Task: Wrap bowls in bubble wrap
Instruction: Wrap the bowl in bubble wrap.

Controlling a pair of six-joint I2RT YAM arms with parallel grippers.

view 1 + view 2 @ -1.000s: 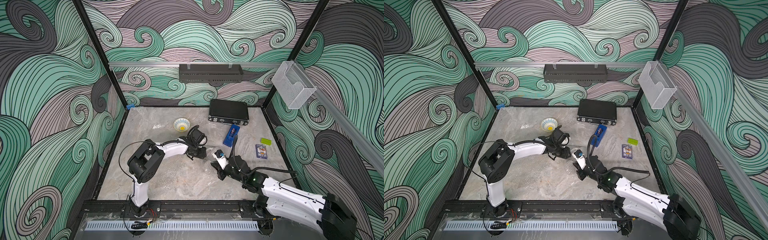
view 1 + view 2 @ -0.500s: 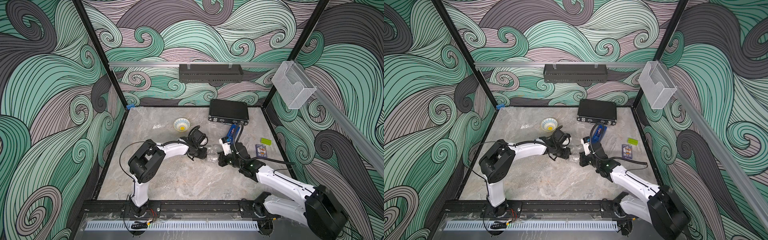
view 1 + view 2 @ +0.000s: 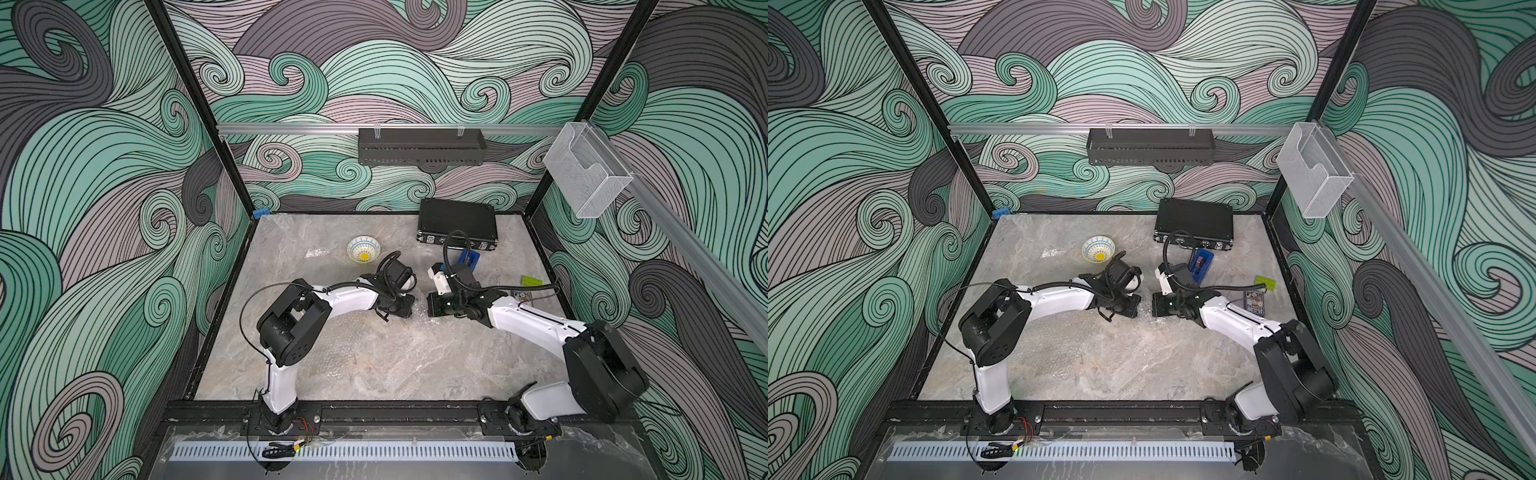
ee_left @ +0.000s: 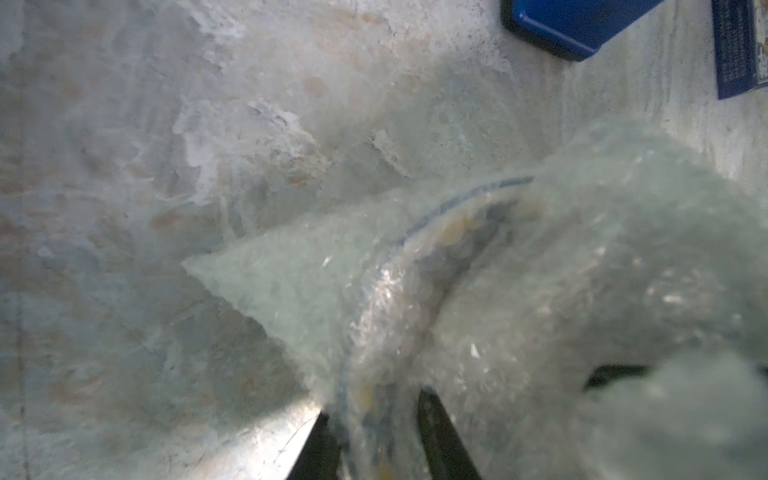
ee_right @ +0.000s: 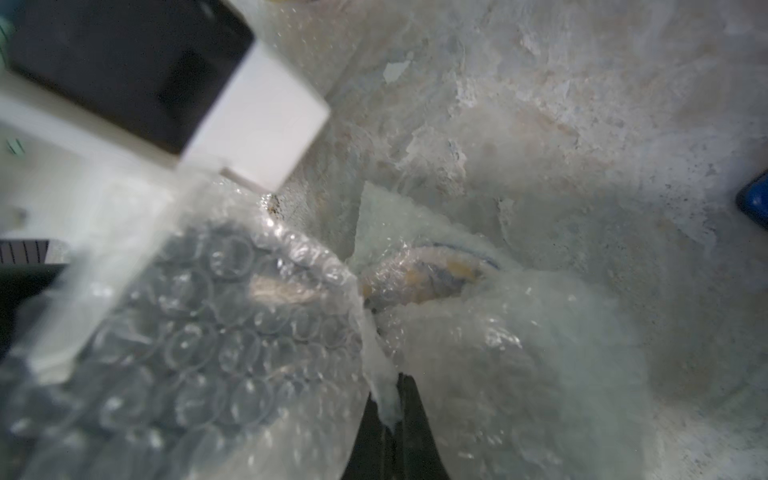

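Note:
The pale bowl (image 3: 363, 248) with a teal-yellow rim stands bare at the back of the table. The blue-rimmed bowl (image 4: 469, 216) lies swathed in bubble wrap (image 4: 602, 270) between my two grippers. My left gripper (image 4: 374, 405) is shut on the wrapped bowl's rim, one finger on each side. My right gripper (image 5: 392, 411) is shut on a folded edge of the bubble wrap (image 5: 232, 332), just short of the bowl (image 5: 440, 270). In both top views the left gripper (image 3: 409, 311) and right gripper (image 3: 432, 306) face each other closely at mid-table.
A black case (image 3: 457, 224) sits at the back, a blue box (image 3: 469, 259) just behind the right wrist. A card pack (image 3: 523, 296) and a yellow-green piece (image 3: 532, 281) lie to the right. A shiny crumple (image 3: 316, 252) lies left of the bare bowl.
My right arm has swung in from the front and carried its pinch of wrap toward the left gripper. The left jaws have narrowed a little; the left arm has stayed put.

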